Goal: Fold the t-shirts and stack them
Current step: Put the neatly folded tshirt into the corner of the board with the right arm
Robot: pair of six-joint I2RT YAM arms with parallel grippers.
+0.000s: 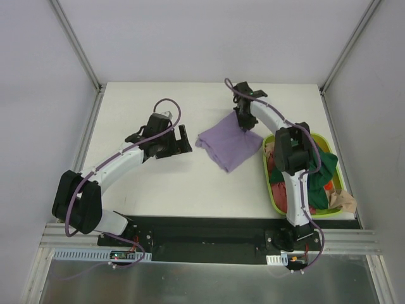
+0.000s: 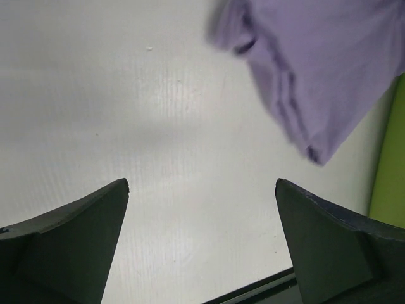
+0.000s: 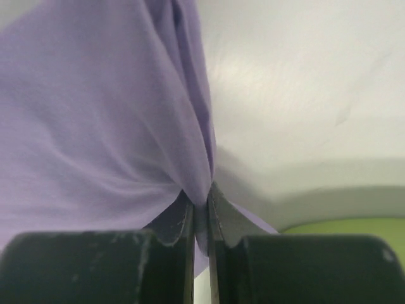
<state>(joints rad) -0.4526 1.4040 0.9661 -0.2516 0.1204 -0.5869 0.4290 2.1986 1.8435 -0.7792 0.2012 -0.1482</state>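
White tabletop [image 1: 190, 190] carries the work. The step in hand looks like moving the lavender t-shirt [image 1: 229, 147] over beside the basket, so the pinched edge wants a slow lift and an even pull, without bunching. The right gripper [image 3: 201, 212] is clamped on a fold midway along the shirt's upper-right edge. The left gripper [image 2: 201, 190] gapes wide and empty at the shirt's nine o'clock. A dark green shirt [image 1: 321, 166] and a red shirt [image 1: 279, 193] wait in the lime-green basket [image 1: 267, 177] at four o'clock.

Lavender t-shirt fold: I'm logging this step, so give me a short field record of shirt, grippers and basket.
lavender t-shirt: lying on the table beside the basket
right gripper: shut on the middle of the shirt's far-right edge
left gripper: open, empty, left of the shirt
basket contents: dark green shirt and red shirt
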